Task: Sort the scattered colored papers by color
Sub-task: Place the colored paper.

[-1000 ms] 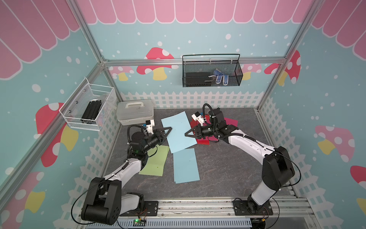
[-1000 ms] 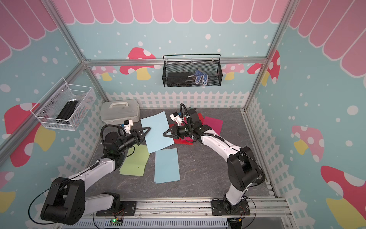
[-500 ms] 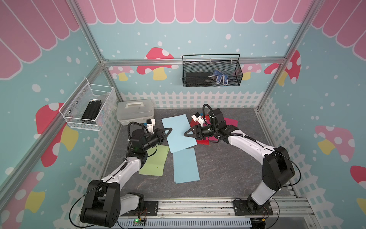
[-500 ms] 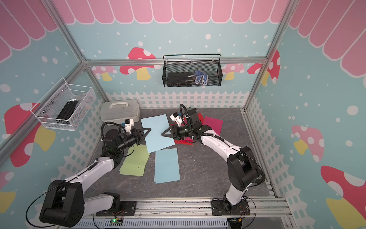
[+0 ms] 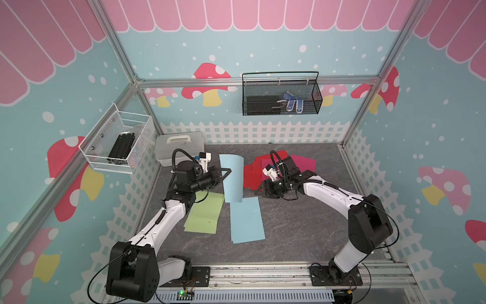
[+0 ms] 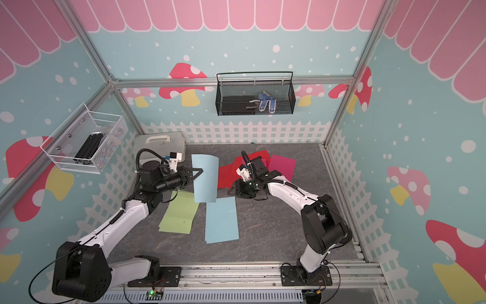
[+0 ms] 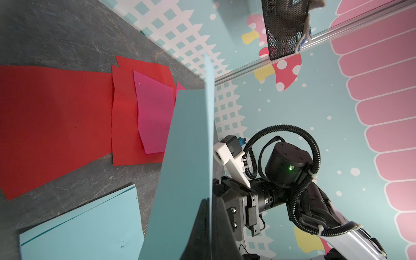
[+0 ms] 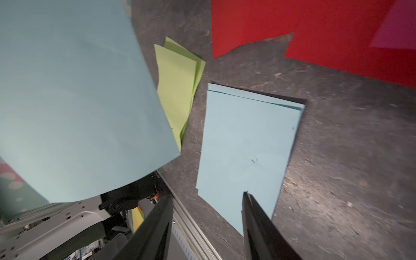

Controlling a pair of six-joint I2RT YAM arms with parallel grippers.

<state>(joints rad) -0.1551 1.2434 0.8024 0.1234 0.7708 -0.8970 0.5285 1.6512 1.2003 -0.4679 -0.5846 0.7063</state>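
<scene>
My left gripper (image 5: 227, 171) (image 6: 200, 171) is shut on the edge of a light blue paper (image 5: 232, 179) (image 6: 205, 181), which hangs upright and curved above the floor. In the left wrist view the sheet (image 7: 186, 157) is pinched between the fingers. My right gripper (image 5: 257, 192) (image 8: 207, 195) stands open and empty, low over the floor to the right of that sheet. A blue pile (image 5: 246, 222) (image 8: 245, 139) and a green pile (image 5: 203, 215) (image 8: 177, 83) lie in front. Red papers (image 5: 252, 173) (image 7: 56, 123) and magenta ones (image 5: 303, 163) (image 7: 155, 117) lie behind the right arm.
A white lidded box (image 5: 181, 146) stands at the back left corner. A black mesh basket (image 5: 281, 97) hangs on the back wall and a white wire basket (image 5: 118, 142) on the left wall. White fence walls ring the dark floor.
My right gripper has opened, let go of the blue sheet and drawn back to the right. The left gripper has shut on the sheet, which now hangs from it alone.
</scene>
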